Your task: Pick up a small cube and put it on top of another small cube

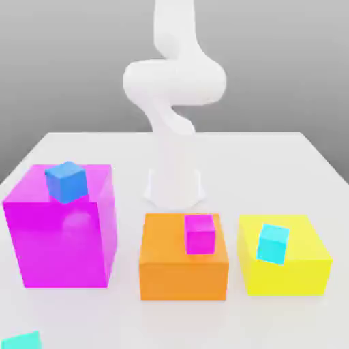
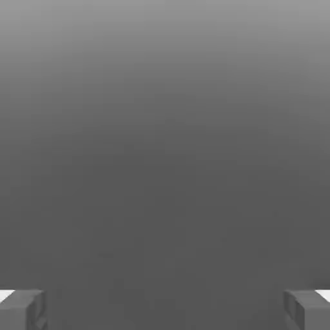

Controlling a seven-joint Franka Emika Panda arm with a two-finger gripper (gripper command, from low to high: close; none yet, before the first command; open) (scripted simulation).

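Note:
The small cube (image 1: 20, 339), green-teal, lies on the white table at the near edge on the exterior view's left, cut off by the frame. Another small cube (image 1: 200, 234), magenta, rests on top of the orange block (image 1: 183, 269) in the middle. The white arm (image 1: 174, 102) rises from its base behind the blocks and leaves the frame at the top. In the hand view my gripper (image 2: 165, 312) is open, its two grey fingertips (image 2: 22, 309) far apart with nothing between them, facing a plain grey background.
A large magenta block (image 1: 60, 235) on the exterior view's left carries a blue small cube (image 1: 67, 181). A yellow block (image 1: 283, 262) on the exterior view's right carries a cyan small cube (image 1: 273, 243). The arm's base (image 1: 175, 187) stands behind the orange block.

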